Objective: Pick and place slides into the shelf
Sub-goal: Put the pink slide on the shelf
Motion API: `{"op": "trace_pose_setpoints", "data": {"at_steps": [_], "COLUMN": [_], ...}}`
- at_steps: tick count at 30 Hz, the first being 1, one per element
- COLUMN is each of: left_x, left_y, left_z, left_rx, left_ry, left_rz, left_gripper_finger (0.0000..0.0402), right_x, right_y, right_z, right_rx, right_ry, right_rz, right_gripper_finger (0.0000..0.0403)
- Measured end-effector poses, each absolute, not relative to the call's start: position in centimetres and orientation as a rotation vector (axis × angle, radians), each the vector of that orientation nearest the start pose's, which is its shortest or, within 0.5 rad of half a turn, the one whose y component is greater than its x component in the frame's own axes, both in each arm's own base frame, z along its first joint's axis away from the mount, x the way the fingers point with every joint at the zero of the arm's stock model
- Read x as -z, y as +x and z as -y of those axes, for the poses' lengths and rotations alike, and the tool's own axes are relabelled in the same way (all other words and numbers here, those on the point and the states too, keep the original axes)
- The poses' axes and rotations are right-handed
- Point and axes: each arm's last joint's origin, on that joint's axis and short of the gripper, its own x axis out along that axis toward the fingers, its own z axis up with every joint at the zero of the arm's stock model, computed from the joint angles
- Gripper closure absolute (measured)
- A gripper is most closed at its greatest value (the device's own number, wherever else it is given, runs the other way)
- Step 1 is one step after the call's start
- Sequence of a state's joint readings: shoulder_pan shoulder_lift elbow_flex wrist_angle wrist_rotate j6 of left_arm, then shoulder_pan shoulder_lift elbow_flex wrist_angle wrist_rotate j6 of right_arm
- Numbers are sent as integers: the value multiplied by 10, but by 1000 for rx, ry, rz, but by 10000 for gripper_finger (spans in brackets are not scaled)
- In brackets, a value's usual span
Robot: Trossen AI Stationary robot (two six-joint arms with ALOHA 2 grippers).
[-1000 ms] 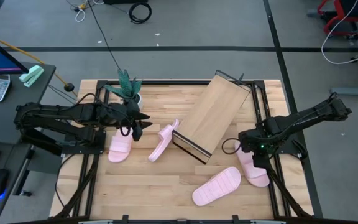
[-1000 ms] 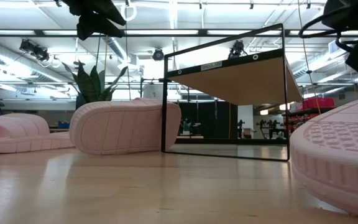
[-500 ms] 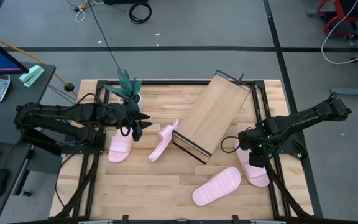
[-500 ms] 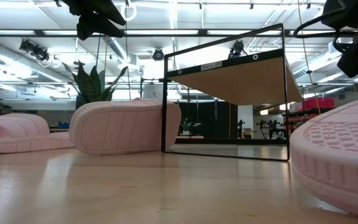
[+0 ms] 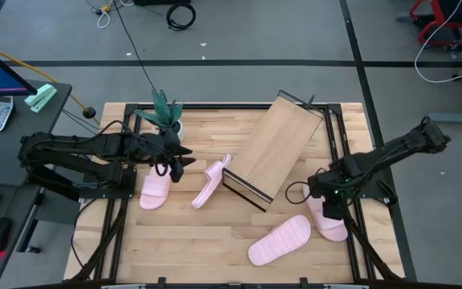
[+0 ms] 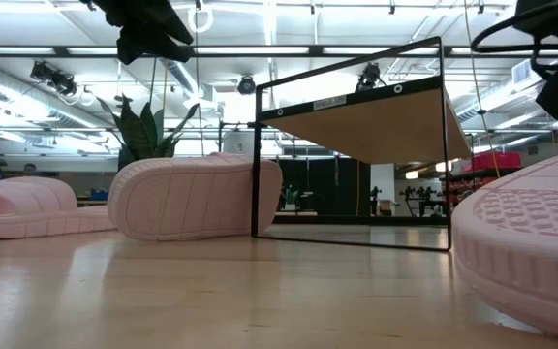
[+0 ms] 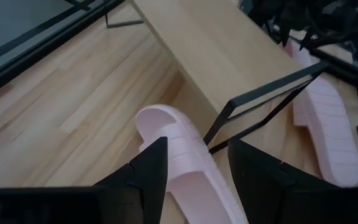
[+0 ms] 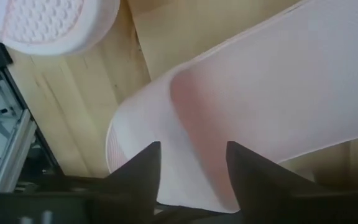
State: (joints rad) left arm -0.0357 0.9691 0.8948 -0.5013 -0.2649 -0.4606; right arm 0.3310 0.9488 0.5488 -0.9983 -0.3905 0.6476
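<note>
The shelf (image 5: 275, 148) is a slanted light-wood board on a black frame, standing mid-table. Four pale pink slides lie on the table. One (image 5: 156, 189) lies flat at the left. One (image 5: 211, 181) stands on its side edge, its far end by the shelf's frame. One (image 5: 280, 239) lies sole up near the front. One (image 5: 331, 221) lies at the right. My left gripper (image 7: 194, 168) is open and hovers high above the tipped slide (image 7: 179, 155). My right gripper (image 8: 194, 162) is open, low over the right slide's strap (image 8: 210, 118). My right gripper comes from above, one finger over the right slide's strap (image 8: 191, 124) and the other past the strap's edge, along the slide. Whether they touch it I cannot tell. The slide lies flat on the table.
A small potted plant (image 5: 165, 116) stands at the far left of the table, behind my left gripper. The black frame rails (image 5: 339, 152) run along the table's right side beside my right arm. Bare wood shows at the near left (image 5: 175, 241).
My right gripper has crept a little toward the table's near edge over the right slide. The slides and the shelf have not moved.
</note>
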Motion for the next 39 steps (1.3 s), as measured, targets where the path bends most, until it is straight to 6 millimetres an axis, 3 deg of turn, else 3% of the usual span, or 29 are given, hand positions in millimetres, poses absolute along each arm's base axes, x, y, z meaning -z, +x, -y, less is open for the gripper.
{"op": "trace_pose_setpoints", "data": {"at_steps": [7,16,20,25,28,33,39], "left_x": [-310,-310,-310,-310,-310,-310,-309], "left_y": [199,199,199,199,199,199,199], "left_z": [0,0,0,0,0,0,0], "left_rx": [-351,-351,-351,-351,-351,-351,-352], "left_ry": [-358,-358,-357,-356,-356,-356,-355], "left_rz": [-515,-520,-520,-521,-520,-521,-525], "left_gripper_finger": [224,228,224,227,229,229,232], "right_x": [-178,-162,-159,-161,-165,-189,-239], "right_y": [124,139,141,139,138,136,134], "right_z": [-65,-81,-85,-86,-86,-84,-82], "right_rx": [-113,-179,-174,-190,-189,-166,-167], "right_ry": [514,500,530,586,635,632,592], "right_rz": [-1610,-1652,-1680,-1700,-1707,-1690,-1639], "right_gripper_finger": [167,170,220,368,384,393,395]}}
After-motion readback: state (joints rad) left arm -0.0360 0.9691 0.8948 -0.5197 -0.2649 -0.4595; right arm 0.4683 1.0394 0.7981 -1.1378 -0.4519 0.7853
